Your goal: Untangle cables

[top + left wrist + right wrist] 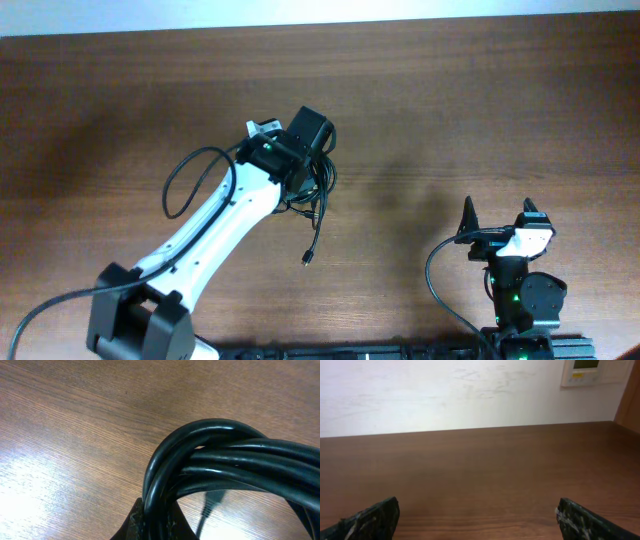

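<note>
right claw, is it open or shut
Open: the right claw has its fingers far apart, only table showing between them.

The counter (500, 110) is mid-brown wood with fine straight grain, paler and washed with white glare to the left of the cables (225, 460). The cables are glossy black, streaked with thin white highlights, and the plug end (212, 500) hanging under them is the same black. The left hand (305, 165) at the cables is black, and its arm (215, 225) is white with black joints. Its finger (150, 527) beneath the cables is matte black with pale flecks. Well right of the cables, the right hand (498, 215) is black with a white block (530, 240) and a green light (515, 297). Its fingers (370, 520) are black, speckled grey-white. Beyond them the wall (445, 395) is white, with an off-white panel (592, 372) that carries a yellow mark.
</note>
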Tool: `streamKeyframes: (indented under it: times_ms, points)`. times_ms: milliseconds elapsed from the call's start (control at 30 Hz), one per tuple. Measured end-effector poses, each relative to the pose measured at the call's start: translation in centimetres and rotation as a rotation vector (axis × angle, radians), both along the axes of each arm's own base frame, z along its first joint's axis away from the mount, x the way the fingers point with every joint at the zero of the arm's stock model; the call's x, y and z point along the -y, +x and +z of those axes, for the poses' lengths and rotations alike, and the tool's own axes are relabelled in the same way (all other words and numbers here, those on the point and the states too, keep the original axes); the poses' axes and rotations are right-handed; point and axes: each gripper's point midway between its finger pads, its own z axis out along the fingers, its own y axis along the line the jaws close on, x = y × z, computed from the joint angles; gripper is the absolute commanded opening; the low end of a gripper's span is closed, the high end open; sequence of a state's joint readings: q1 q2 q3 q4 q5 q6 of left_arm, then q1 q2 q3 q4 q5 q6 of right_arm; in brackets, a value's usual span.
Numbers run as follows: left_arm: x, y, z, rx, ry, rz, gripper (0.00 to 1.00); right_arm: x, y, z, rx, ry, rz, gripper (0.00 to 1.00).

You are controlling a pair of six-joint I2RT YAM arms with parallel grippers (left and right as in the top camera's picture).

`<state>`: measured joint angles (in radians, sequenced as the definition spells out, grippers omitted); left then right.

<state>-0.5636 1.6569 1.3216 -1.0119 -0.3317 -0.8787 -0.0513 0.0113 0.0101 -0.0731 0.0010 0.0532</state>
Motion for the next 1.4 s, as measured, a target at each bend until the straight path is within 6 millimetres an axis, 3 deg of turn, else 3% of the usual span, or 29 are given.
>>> streamKeyframes:
  times_ms: [67, 200, 267, 367, 600, 700, 800, 867, 933, 1000, 1100, 1200, 1400]
  points:
    - [0.0, -0.2, 0.5, 0.009, -0.009, -0.001, 0.0, -1.0, 0.0, 0.2, 0.009, 0.054, 0.057, 0.99]
    - [0.1, 0.2, 0.7, 0.024, -0.017, -0.001, 0.0, -6.5, -0.9, 0.8, -0.034, 0.478, 0.349, 0.99]
    - [0.1, 0.2, 0.7, 0.022, -0.014, -0.009, 0.0, -10.0, -2.5, 0.8, -0.129, 0.64, 0.554, 0.99]
    - [0.1, 0.2, 0.7, 0.012, 0.01, -0.069, 0.0, -13.0, -4.9, 0.8, -0.256, 0.773, 0.745, 0.99]
    - [1.4, -0.5, 1.2, -0.046, 0.055, -0.439, 0.0, -13.6, -5.5, 1.3, -0.285, 0.83, 0.788, 0.99]
    - [2.1, -0.2, 3.4, 0.028, 0.041, -0.537, 0.0, -12.9, -4.3, -0.8, -0.366, 0.892, 0.688, 0.97]
    - [2.7, 0.5, 6.2, 0.142, 0.034, -0.605, 0.0, -12.3, -3.2, -3.2, -0.504, 0.958, 0.569, 0.89]
    - [2.9, 0.8, 6.8, 0.169, 0.035, -0.629, 0.0, -12.2, -1.8, -2.2, -0.565, 0.953, 0.544, 0.77]
    - [3.1, 1.0, 7.0, 0.181, 0.036, -0.638, 0.0, -12.7, 0.3, 0.2, -0.602, 0.925, 0.589, 0.75]
    - [3.4, 1.0, 7.0, 0.183, 0.028, -0.653, 0.0, -13.6, 1.4, 1.1, -0.633, 0.908, 0.66, 0.75]
    - [3.7, 0.8, 7.0, 0.18, 0.011, -0.666, 0.0, -16.5, 2.1, 1.3, -0.672, 0.888, 0.806, 0.75]
    - [3.8, 0.8, 7.0, 0.18, 0.011, -0.682, 0.0, -19.9, 2.2, 3.6, -0.612, 0.869, 0.962, 0.75]
    - [4.5, 0.5, 6.9, 0.175, -0.013, -0.728, 0.0, -23.5, 2.6, 5.3, -0.551, 0.932, 0.932, 0.75]
